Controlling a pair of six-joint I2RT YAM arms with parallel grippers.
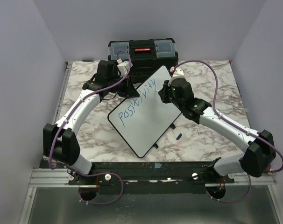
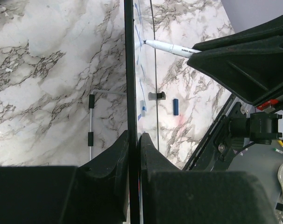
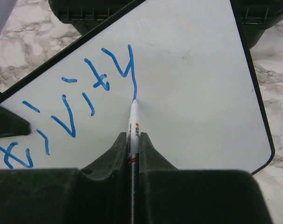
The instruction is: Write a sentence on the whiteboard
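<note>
The whiteboard [image 1: 151, 126] lies tilted on the marble table, with the blue sentence [image 1: 139, 100] reading "positivity" slanting along its upper left side. My left gripper [image 1: 129, 88] is shut on the board's black-framed edge [image 2: 129, 70], which shows edge-on between the jaws in the left wrist view. My right gripper [image 1: 165, 91] is shut on a white marker [image 3: 133, 121]. The marker's blue tip touches the whiteboard [image 3: 193, 93] at the foot of the last letter of the sentence [image 3: 85, 88]. The same marker [image 2: 172, 47] also shows in the left wrist view.
A black toolbox [image 1: 142, 53] stands just behind the board at the table's far edge. A small blue marker cap [image 1: 179, 136] lies on the marble to the right of the board, by one of its black feet [image 2: 155, 95]. Grey walls close in three sides.
</note>
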